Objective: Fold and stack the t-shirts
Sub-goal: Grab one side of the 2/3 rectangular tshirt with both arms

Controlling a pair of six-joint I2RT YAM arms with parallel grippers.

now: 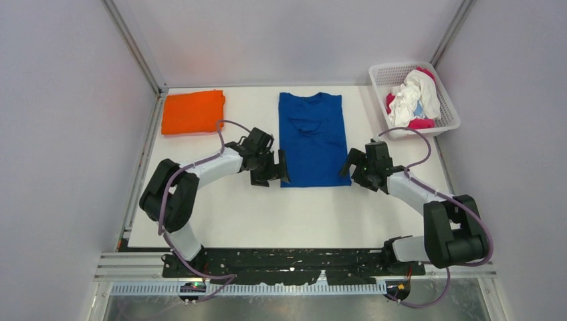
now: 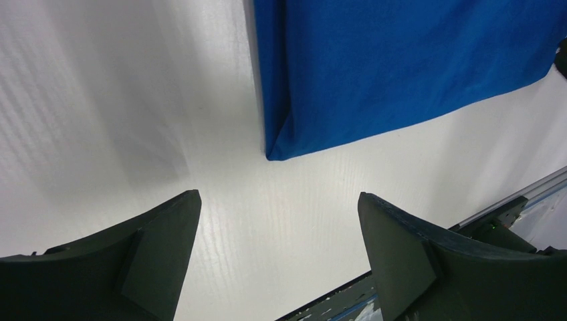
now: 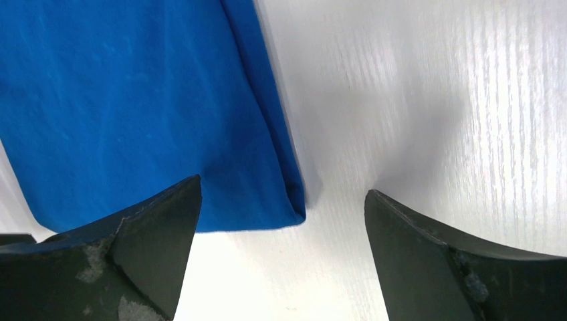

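Far left on the white table [image 1: 220, 221]: folded orange t-shirt [image 1: 193, 112]. Next, left gripper [image 1: 275, 175], spread wide, gripping nothing, just left of the near-left corner of the blue t-shirt [image 1: 313, 140], folded into a long strip at centre, collar far. Just right of its near-right corner: right gripper [image 1: 352, 170], likewise wide apart and empty. Far right: white lattice basket [image 1: 449, 124], white and magenta shirts [image 1: 416, 97] heaped inside.

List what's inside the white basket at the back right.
The basket holds a crumpled white garment over magenta fabric. Anything beneath them is covered.
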